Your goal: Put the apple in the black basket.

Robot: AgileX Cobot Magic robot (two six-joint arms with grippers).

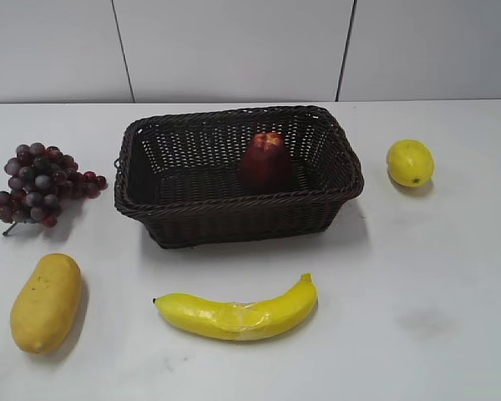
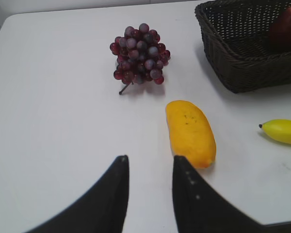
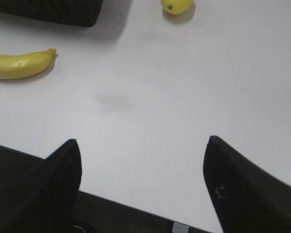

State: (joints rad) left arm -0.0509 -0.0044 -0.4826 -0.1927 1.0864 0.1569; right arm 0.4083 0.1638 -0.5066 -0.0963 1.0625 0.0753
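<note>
The dark red apple [image 1: 265,159] sits upright inside the black basket [image 1: 234,205] at the table's back middle. In the left wrist view the apple [image 2: 285,26] shows inside the basket [image 2: 242,73] at the top right. Neither gripper shows in the exterior view. My left gripper [image 2: 149,159] is open and empty, high over the table near a yellow mango. My right gripper [image 3: 143,143] is wide open and empty above the table's front edge. A corner of the basket [image 3: 53,12] shows at the top left of the right wrist view.
A bunch of purple grapes [image 1: 37,182] lies at the left, a yellow mango [image 1: 46,301] at the front left, a banana [image 1: 238,313] in front of the basket, a lemon [image 1: 410,162] at the right. The table's dark front edge [image 3: 136,213] shows below my right gripper.
</note>
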